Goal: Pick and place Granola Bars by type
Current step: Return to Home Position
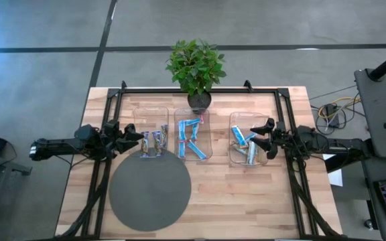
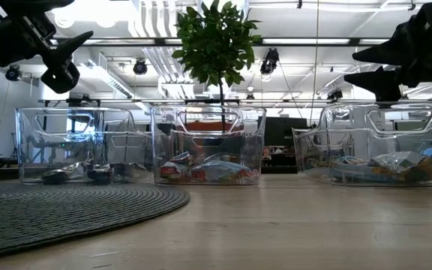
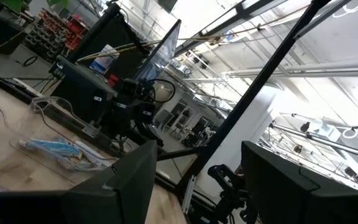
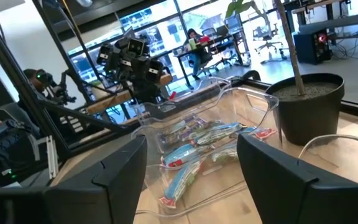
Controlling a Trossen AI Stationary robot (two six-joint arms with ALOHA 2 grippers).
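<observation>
Left gripper raised over the outer edge of the left tray, jaws spread, nothing between them. Dark bars lie on that tray's floor, below and just ahead of the fingertips. Right gripper likewise raised over the right tray, jaws apart and empty, bluish bars below them. Blue-and-red bars fill the middle tray, which sits between the two grippers and clear of both.

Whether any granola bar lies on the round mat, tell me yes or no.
No, the mat carries nothing; the bars lie inside the three bins.
</observation>
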